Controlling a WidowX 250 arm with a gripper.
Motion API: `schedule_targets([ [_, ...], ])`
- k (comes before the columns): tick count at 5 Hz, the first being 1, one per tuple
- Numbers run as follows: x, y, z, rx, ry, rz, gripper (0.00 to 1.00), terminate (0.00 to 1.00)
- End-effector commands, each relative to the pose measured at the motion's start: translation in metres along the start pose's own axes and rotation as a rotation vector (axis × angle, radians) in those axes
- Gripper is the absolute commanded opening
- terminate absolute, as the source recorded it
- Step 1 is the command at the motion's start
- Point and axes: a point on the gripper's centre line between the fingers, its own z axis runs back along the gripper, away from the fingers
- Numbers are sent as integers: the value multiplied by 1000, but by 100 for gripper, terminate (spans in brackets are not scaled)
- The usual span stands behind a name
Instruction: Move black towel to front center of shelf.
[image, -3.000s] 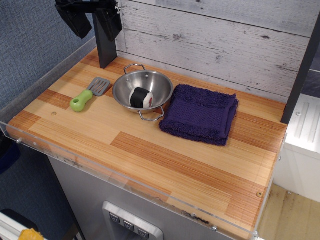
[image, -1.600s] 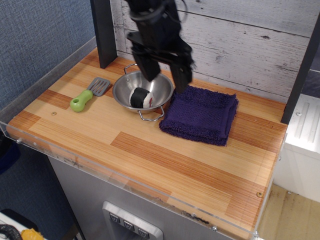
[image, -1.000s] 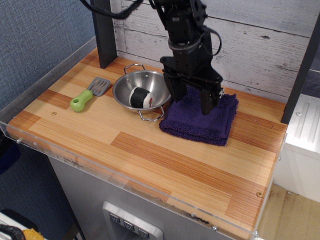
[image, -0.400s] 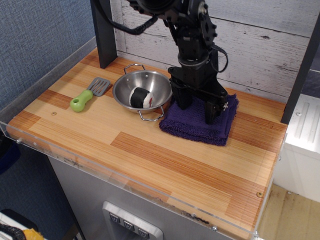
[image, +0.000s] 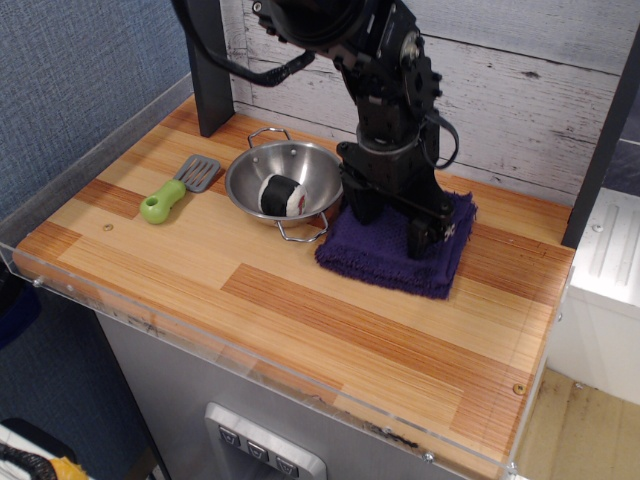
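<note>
Spanning the view, the shelf (image: 300, 310) carries the black towel (image: 385, 255) near its back right edge, where the gripper (image: 392, 222) presses down with jaws spread, beside a steel bowl (image: 300, 175).

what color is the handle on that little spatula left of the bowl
Lime green; the spatula shows clearly in this one overhead view.

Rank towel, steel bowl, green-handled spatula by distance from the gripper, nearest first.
1. Towel: directly under the gripper, whose open fingers press into it.
2. Steel bowl: just left of the gripper in the image, next to the towel's edge.
3. Green-handled spatula: farthest, beyond the bowl toward the left side of the shelf.
</note>
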Motion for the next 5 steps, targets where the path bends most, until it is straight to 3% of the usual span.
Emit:
schedule_targets([
  [1, -27, -11, 5, -35, 23, -11, 100, 0],
  [5, -92, -12, 18, -26, 59, -27, 100, 0],
])
